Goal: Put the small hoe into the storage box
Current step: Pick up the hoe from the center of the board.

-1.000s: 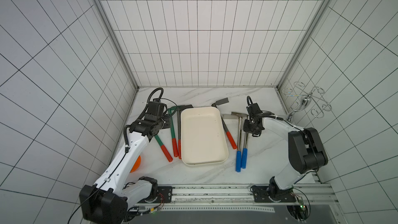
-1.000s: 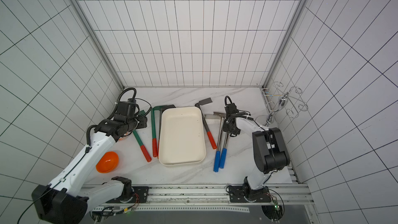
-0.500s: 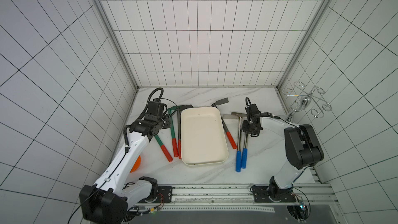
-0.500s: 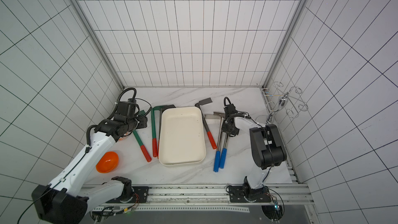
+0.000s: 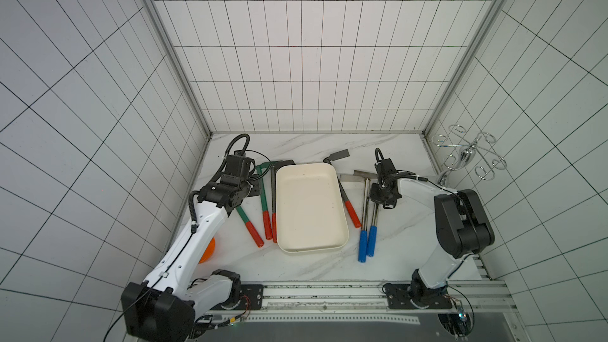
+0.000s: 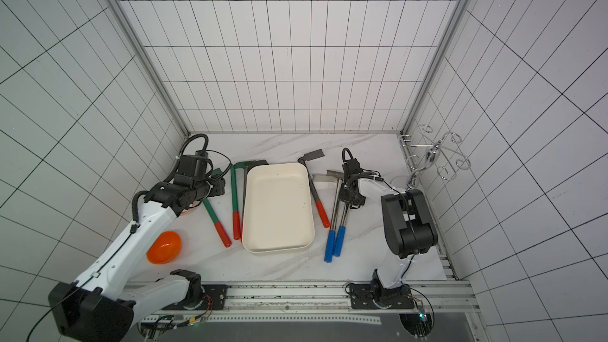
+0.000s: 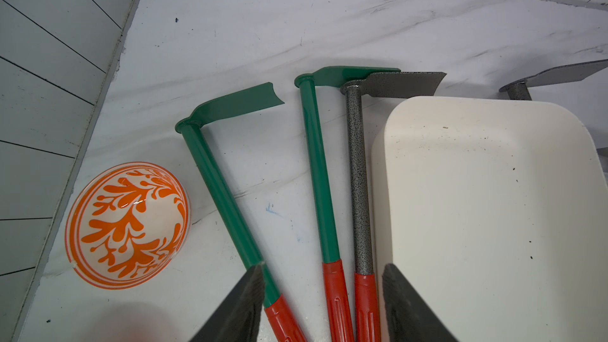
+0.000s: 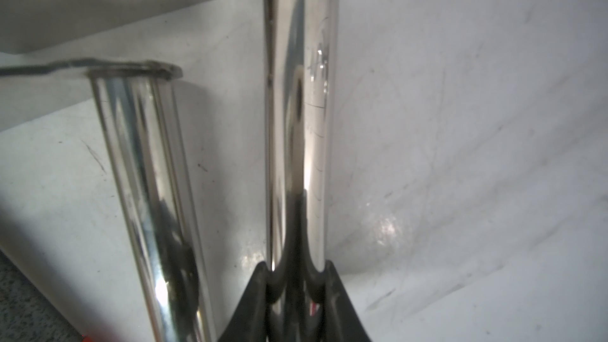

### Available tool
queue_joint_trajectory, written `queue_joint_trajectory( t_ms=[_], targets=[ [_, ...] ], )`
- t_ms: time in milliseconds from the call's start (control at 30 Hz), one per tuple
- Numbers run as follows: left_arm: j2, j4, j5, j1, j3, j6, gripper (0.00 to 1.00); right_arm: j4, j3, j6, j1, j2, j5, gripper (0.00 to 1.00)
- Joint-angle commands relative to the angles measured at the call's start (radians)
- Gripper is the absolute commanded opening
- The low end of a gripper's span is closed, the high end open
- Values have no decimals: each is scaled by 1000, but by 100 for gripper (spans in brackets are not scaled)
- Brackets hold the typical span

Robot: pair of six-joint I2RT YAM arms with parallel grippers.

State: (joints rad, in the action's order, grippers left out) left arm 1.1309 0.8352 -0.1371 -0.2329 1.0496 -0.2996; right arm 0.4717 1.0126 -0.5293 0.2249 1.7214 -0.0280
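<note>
The small hoe (image 5: 371,241) (chrome shaft, blue handle) is gripped at its shaft by the right pincer (image 8: 297,271), outside the storage box (image 5: 309,205) on the table (image 5: 312,268), while the left pincer (image 7: 324,268) is seen open over red-handled hoes (image 7: 317,166).

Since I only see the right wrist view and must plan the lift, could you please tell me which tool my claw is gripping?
Observer: The right claw grips the chrome shaft of the blue-handled hoe nearer the right arm.
Operator: Thank you. Is the storage box free?
Observer: Yes, the storage box holds no tools.
Operator: Where is the left claw?
Observer: The left claw hangs open above the red-gripped hoes across the box.
</note>
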Motion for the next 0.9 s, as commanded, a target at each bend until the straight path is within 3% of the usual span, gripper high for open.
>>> queue_joint_trajectory(
  t_ms=[0,600,867],
  targets=[
    [0,8,0,0,18,-9,60,20,4,0,-15,-12,-40,11],
    [-10,-2,8,0,0,-10,60,157,82,40,-22,-124,-54,0],
    [-14,2,14,0,4,-13,60,184,83,40,-31,-172,-53,0]
  ],
)
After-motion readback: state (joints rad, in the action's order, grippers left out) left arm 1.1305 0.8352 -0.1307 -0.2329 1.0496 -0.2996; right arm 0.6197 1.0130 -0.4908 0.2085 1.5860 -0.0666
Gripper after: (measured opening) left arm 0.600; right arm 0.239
